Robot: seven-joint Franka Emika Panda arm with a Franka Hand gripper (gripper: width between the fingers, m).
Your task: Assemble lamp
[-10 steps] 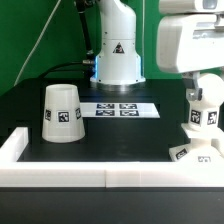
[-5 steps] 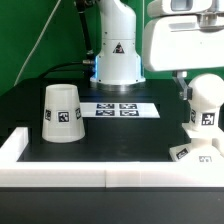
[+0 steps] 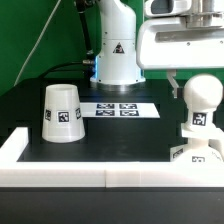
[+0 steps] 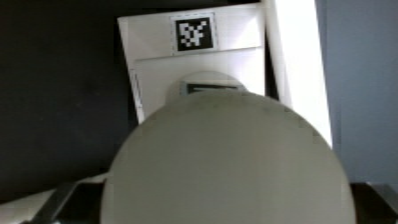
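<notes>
The rounded bulb (image 3: 200, 105) stands upright on the flat square base (image 3: 195, 152) at the exterior view's right. My gripper (image 3: 200, 86) hangs over the bulb's top; one finger (image 3: 175, 84) shows against the bulb, so the jaws look closed on it. In the wrist view the bulb (image 4: 217, 160) fills the foreground over the tagged base (image 4: 196, 60), with my gripper (image 4: 217, 208) closed around it. The tapered shade (image 3: 60, 112) stands mouth down at the exterior view's left, far from my gripper.
The marker board (image 3: 120, 108) lies in the middle, in front of the arm's pedestal (image 3: 118, 60). A low white rail (image 3: 100, 172) runs along the front edge and up the left side, close to the base.
My hand has turned so its broad side faces the camera. The bulb's top now shows. The bulb has turned with my hand; the shade has stayed in place.
</notes>
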